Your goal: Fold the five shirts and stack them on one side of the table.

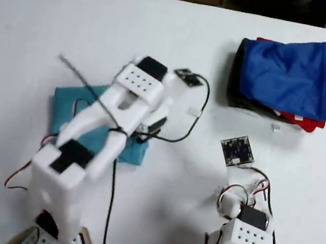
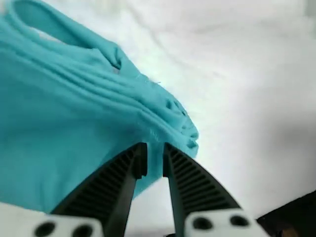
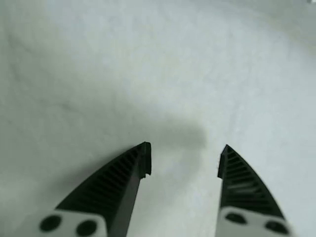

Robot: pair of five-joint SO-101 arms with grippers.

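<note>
Left arm (image 1: 97, 130) extends low across 1 folded teal shirt (image 1: 67, 104) lying left of centre on the table (image 1: 43, 18), left gripper (image 2: 153, 153) pinched to a narrow slit on its edge, right gripper (image 3: 183, 158) spread wide above bare tabletop, holding nothing, and the blue-topped shirt stack (image 1: 289, 76) at far right.

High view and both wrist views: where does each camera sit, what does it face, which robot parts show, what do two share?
High view: overhead, facing down at table; both arms show.
Left wrist view: on left arm, facing teal shirt; left gripper shows.
Right wrist view: on right arm, facing table; right gripper shows.
Shared: teal shirt, high and left wrist views.
</note>
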